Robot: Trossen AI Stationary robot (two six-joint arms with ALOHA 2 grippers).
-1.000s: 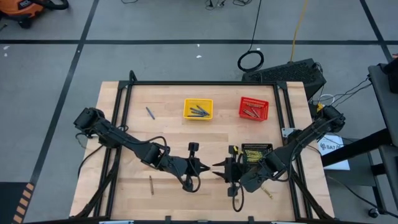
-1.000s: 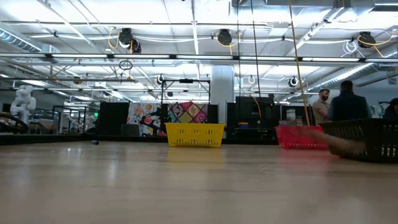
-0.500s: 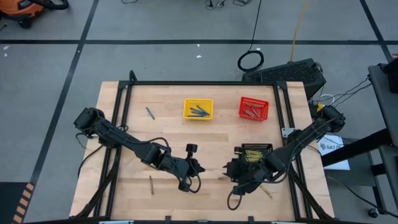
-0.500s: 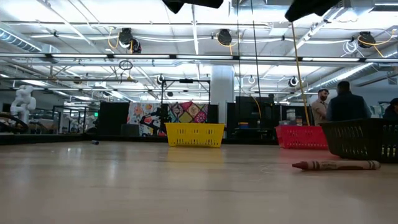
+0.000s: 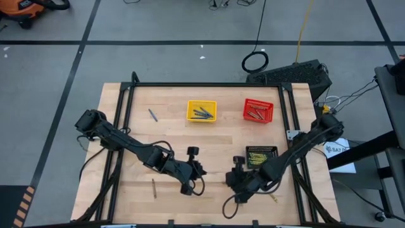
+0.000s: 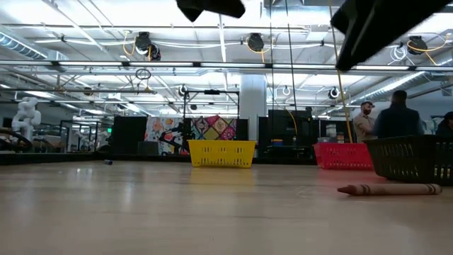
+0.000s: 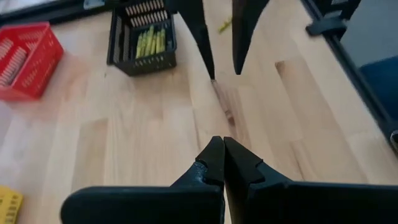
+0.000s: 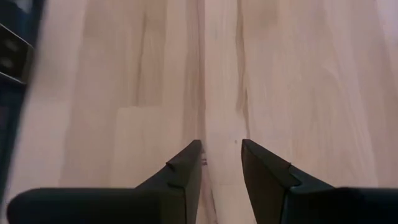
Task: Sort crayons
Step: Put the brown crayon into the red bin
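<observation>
A brown-red crayon [image 6: 388, 189] lies flat on the wooden table between my two grippers; it also shows in the left wrist view [image 7: 222, 102]. My right gripper [image 5: 229, 180] is open and points down, above the crayon's end and clear of it [image 7: 222, 68]. My left gripper [image 5: 201, 170] is shut and empty, a little to the left of the crayon [image 7: 222, 144]. Blue-grey crayons lie in the yellow basket [image 5: 202, 111], brown-red ones in the red basket [image 5: 258, 110], and yellow-olive ones in the black basket [image 5: 261, 155].
Loose crayons lie on the table: a blue-grey one [image 5: 152, 114] at the far left, an olive one [image 5: 154, 188] at the near left, and a yellow one [image 5: 273, 197] at the near right. A black frame rail [image 5: 202, 85] runs around the table. People stand beyond it [image 6: 393, 117].
The two grippers have drawn apart from where they met at the table's middle. The brown-red crayon has fallen and now lies flat on the table. My right gripper has moved toward the near edge and tipped down over it. My left gripper has backed off a little leftward.
</observation>
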